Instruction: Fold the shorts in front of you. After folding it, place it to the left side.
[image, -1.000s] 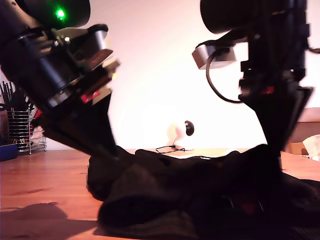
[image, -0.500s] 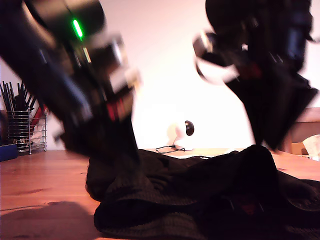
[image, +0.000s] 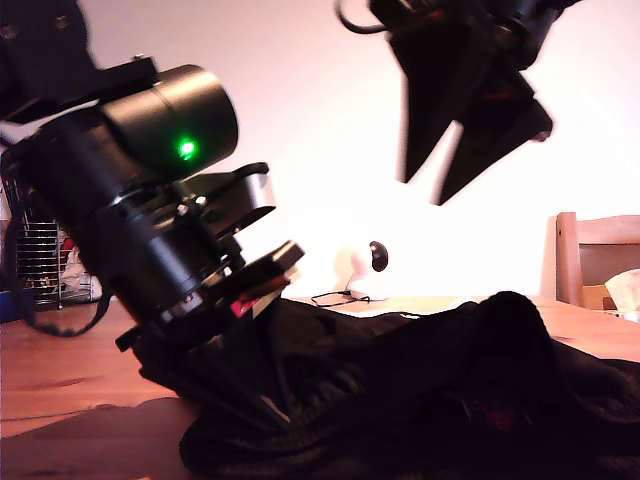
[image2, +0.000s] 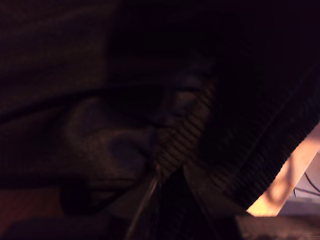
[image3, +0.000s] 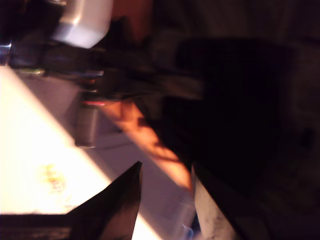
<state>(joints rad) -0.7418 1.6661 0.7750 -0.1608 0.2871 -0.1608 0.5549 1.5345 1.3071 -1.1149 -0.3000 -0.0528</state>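
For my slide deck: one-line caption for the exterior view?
One claw digs into crumpled black shorts on the wooden table; the other hangs open above.

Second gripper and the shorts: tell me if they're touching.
Apart. The exterior view shows my second gripper raised, bright wall between it and the shorts.
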